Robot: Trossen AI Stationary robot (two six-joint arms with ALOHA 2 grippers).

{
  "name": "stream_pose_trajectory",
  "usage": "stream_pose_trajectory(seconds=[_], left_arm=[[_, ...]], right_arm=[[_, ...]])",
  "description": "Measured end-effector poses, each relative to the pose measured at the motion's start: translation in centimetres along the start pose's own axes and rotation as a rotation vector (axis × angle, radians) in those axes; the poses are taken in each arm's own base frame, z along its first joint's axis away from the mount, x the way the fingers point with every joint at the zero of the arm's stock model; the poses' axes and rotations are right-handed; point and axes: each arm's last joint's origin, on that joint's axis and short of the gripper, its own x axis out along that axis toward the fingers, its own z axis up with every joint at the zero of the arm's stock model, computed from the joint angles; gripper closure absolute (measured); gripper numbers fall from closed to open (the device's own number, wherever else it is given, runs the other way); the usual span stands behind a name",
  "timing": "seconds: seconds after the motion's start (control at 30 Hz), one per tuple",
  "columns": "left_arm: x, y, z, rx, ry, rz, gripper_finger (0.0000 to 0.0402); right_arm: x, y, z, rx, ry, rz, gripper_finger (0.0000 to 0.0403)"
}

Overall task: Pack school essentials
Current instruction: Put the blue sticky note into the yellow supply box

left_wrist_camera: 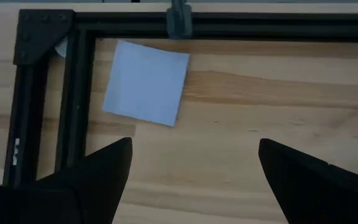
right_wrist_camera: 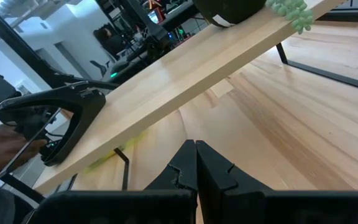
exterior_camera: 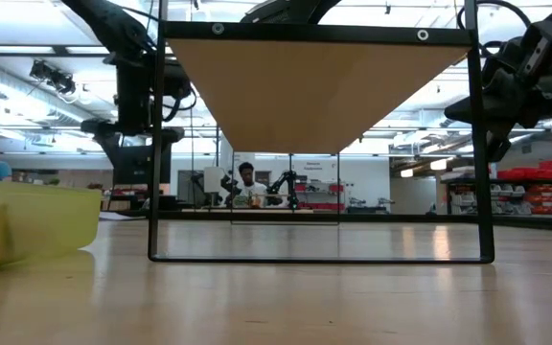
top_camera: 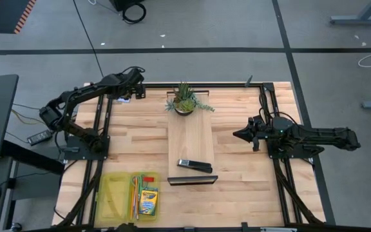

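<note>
A pale blue-white note pad lies flat on the table in the far left corner, just inside the black frame. My left gripper is open above the table close by the pad and touches nothing; it shows in the high view too. My right gripper is shut and empty above the table's right half, pointing at the raised board; its closed fingers show in the right wrist view. A yellow-green crayon box, an orange pen and a tiny red eraser lie in a yellow tray at the near left.
A raised wooden board on a black stand fills the table's middle. It carries a small potted plant at its far end and a black stapler-like bar near its front. Black frame rails run along the table's edges.
</note>
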Motion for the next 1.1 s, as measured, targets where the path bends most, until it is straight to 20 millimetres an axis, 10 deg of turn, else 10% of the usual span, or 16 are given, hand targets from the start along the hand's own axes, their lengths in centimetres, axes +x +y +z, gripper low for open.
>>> stream_pose_trajectory(seconds=[1.1], left_arm=[[5.7, 0.5, 0.1, 0.184, 0.344, 0.03, 0.0045]], right_arm=[[0.0, 0.0, 0.0, 0.0, 0.001, 0.002, 0.0397]])
